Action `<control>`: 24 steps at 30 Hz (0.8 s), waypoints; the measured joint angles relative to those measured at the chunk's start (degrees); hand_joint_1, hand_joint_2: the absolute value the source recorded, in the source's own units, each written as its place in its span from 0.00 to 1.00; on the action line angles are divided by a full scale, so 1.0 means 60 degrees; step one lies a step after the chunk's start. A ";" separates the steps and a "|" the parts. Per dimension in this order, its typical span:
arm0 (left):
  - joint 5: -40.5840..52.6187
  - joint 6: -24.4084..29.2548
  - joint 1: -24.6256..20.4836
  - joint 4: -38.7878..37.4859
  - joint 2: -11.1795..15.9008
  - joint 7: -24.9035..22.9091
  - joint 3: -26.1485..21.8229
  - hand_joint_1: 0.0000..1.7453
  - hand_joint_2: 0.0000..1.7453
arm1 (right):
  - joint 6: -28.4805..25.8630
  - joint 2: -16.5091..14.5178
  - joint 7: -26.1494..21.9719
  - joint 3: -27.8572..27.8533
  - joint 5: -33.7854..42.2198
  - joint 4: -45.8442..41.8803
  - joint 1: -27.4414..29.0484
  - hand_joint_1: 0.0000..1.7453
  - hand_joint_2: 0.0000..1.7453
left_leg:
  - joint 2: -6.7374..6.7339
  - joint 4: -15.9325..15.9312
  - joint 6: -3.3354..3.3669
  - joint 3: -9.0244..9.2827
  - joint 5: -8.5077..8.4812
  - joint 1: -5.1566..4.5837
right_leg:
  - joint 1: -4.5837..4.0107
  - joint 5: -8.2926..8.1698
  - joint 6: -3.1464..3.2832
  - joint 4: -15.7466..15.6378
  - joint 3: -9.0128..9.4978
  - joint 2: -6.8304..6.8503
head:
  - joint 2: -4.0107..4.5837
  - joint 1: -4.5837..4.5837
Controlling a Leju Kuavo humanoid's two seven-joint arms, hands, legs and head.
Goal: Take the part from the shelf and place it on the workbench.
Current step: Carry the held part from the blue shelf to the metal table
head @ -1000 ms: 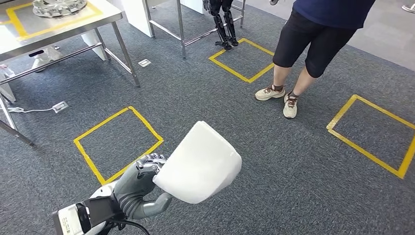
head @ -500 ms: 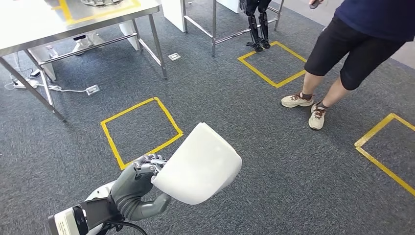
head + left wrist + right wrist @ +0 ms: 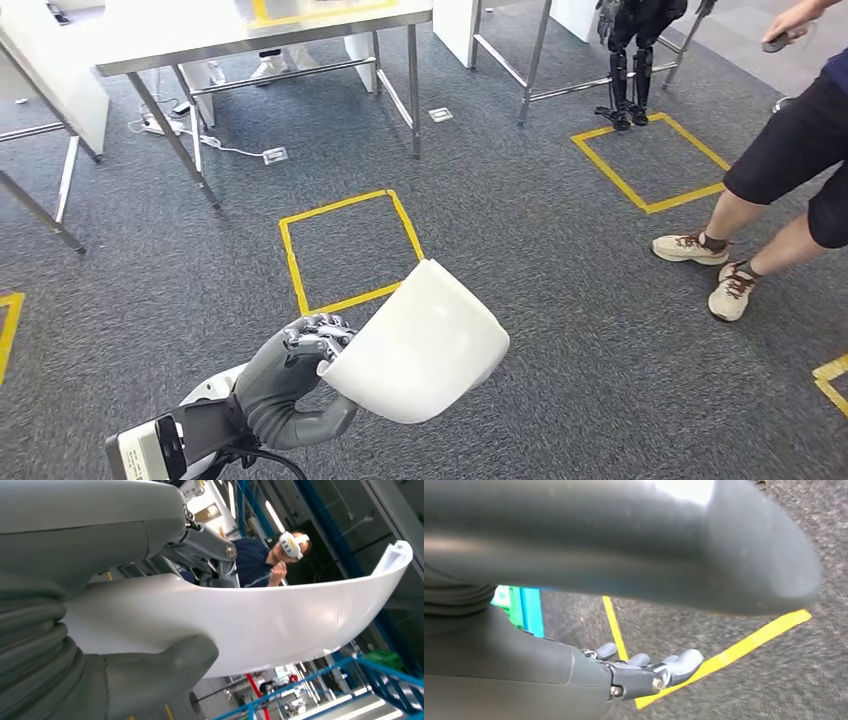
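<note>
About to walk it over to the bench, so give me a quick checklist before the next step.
1. Left robot hand grips the white part: ok.
2. Part off the floor, held by one edge: ok.
3. Workbench in sight ahead, across the carpet: ok.
4. Person standing off to the right, apart from the part: ok.
5. Bare spot on the bench top: cannot tell.
6. Right robot hand holding nothing: ok.

White part [image 3: 425, 345], grey carpet [image 3: 560, 250], yellow tape squares [image 3: 345, 250], dark-grey left robot hand [image 3: 290, 375].

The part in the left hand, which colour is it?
White, plain; the part shows best in the head view, held by the left hand.
</note>
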State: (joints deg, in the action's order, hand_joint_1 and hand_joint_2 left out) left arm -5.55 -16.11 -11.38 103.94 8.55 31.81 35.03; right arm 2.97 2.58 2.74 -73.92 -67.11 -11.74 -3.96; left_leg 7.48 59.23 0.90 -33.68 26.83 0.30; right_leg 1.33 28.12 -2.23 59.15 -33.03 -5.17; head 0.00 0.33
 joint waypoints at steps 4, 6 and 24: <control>0.0002 -0.0007 0.0005 0.0014 0.0025 -0.0009 0.0011 1.00 1.00 | 0.0000 -0.0005 -0.0006 0.0000 -0.0003 -0.0001 -0.0041 0.00 0.00 | -0.0099 0.0128 -0.0254 -0.0170 0.0072 0.0008 | -0.0008 -0.0027 0.0263 -0.0115 0.0060 0.0472 | 0.0000 0.0038; 0.0002 -0.0010 -0.0004 0.0019 0.0036 -0.0009 0.0016 1.00 1.00 | 0.0001 -0.0006 -0.0007 0.0000 -0.0003 -0.0001 -0.0030 0.00 0.00 | -0.0829 0.1002 -0.0314 -0.0568 0.0607 -0.0020 | -0.0027 -0.0025 0.0372 -0.0146 0.0083 0.0767 | 0.0000 0.0128; 0.0191 -0.0288 0.0003 0.0108 0.0016 0.0015 0.0027 1.00 1.00 | -0.0164 -0.0040 -0.0376 0.0000 0.0069 -0.0002 -0.0023 0.00 0.00 | -0.1204 -0.0243 0.0327 0.0181 0.0041 -0.0029 | -0.0098 0.1371 -0.0087 0.2338 -0.0835 0.0920 | 0.0000 0.0041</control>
State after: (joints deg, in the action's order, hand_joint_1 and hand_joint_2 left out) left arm -4.40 -17.84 -11.37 104.59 8.64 31.90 35.19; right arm 1.99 2.34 0.49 -73.92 -66.69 -11.75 -4.09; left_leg 0.26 57.78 2.86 -32.60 27.08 0.13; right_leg 0.74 36.35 -2.75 73.18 -38.04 0.35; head 0.00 0.57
